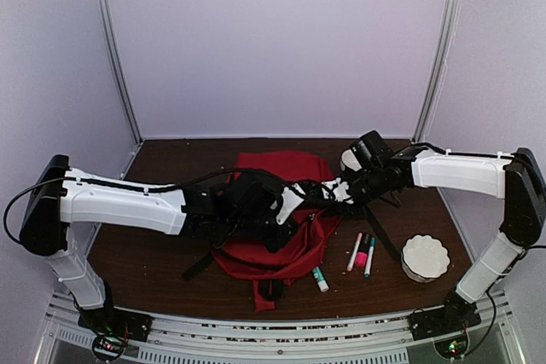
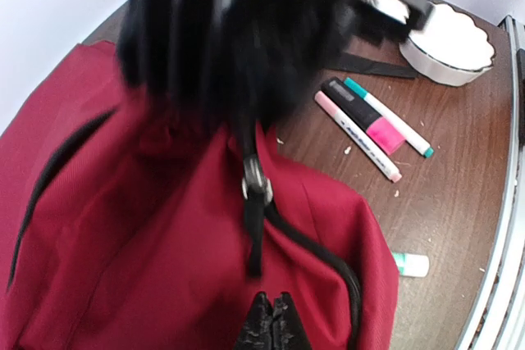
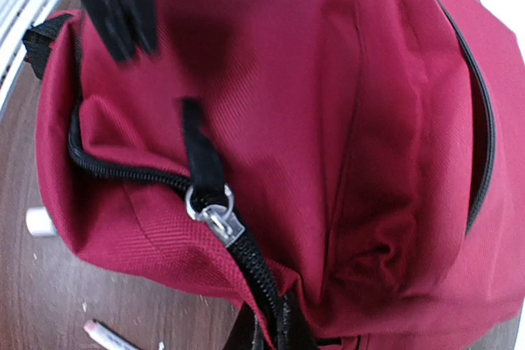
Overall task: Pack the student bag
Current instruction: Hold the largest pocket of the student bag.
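Left tool (image 1: 269,210) and right tool (image 1: 320,193), both closed, over large red fabric student bag (image 1: 281,166) at desk (image 1: 171,168) centre; what they pinch is unclear. Brace fabric, draw silver zip slider (image 3: 215,219) steadily.

Two robot arms. The left arm (image 1: 119,202) and right arm (image 1: 461,172) have smooth white shells over their long links, black joint housings and thin black cables (image 1: 15,198). The left gripper (image 1: 290,206) and right gripper (image 1: 337,189) are black with white parts. The left base (image 1: 115,326) and right base (image 1: 439,323) are black, showing small green and red lights (image 1: 107,348).
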`<action>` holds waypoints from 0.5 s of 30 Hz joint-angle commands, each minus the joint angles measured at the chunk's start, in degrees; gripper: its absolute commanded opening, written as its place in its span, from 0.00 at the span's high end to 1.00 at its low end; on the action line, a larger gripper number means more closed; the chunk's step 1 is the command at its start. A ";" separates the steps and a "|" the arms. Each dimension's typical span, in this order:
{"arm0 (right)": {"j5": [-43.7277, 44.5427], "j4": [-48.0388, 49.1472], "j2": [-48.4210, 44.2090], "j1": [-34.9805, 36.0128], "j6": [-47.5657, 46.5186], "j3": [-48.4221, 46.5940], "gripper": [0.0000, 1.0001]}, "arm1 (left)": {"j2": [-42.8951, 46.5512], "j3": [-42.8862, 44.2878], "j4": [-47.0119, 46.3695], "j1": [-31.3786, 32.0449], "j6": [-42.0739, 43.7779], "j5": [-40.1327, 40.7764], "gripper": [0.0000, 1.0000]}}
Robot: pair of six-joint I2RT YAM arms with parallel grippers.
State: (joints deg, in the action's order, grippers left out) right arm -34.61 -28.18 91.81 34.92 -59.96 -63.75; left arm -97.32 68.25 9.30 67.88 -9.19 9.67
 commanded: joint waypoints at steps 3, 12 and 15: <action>4.73 10.80 -8.20 -5.85 0.55 9.28 0.99 | 2.74 -3.82 5.19 1.46 -3.62 1.06 1.00; 4.01 13.20 -11.10 -7.05 1.14 13.58 0.98 | 5.73 -8.98 1.97 1.73 -7.16 1.23 1.00; 3.31 14.18 -11.40 -6.94 2.84 13.96 0.97 | 5.84 -8.87 -6.10 1.67 -7.86 -1.22 0.74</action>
State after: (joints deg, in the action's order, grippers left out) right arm -31.66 -16.78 82.72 28.77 -59.59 -50.46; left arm -94.00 59.22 13.80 69.49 -15.07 10.24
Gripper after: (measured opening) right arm 0.026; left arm 0.094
